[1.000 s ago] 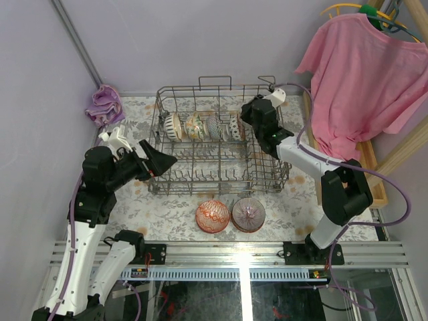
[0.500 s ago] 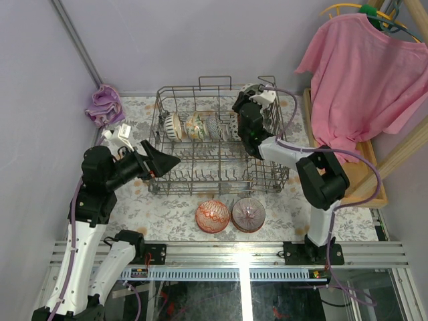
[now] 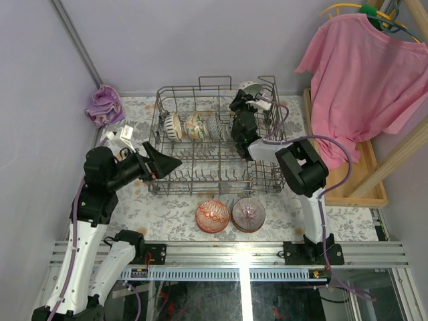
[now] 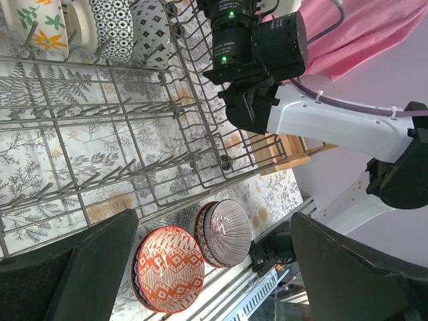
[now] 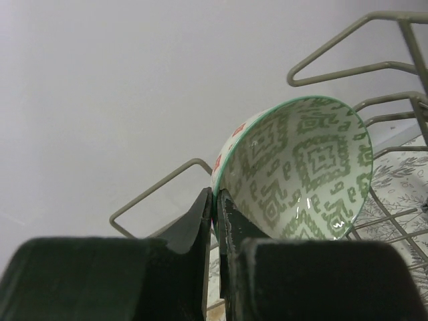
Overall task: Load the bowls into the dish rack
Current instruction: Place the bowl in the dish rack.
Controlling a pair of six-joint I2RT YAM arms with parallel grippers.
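The grey wire dish rack (image 3: 158, 137) stands mid-table with several bowls (image 3: 194, 126) upright in its back row. My right gripper (image 3: 245, 99) is over the rack's back right part, shut on the rim of a cream bowl with a green pattern (image 5: 307, 167); its jaws (image 5: 217, 200) pinch the rim. Two stacks of bowls sit in front of the rack, a red-orange bowl (image 3: 212, 215) on one and a purple striped bowl (image 3: 248, 214) on the other. My left gripper (image 3: 167, 162) is open and empty at the rack's left front, behind and to the left of those stacks (image 4: 214, 247).
A purple cloth (image 3: 103, 103) lies at the back left corner. A pink shirt (image 3: 361, 73) hangs at the right above a wooden frame (image 3: 374, 194). The rack's tall wire sides (image 5: 348, 40) rise around the held bowl. A metal rail (image 3: 234, 257) runs along the near edge.
My right gripper has turned and moved a little toward the back, carrying the green-patterned bowl above the rack's back right part. My left gripper has barely moved.
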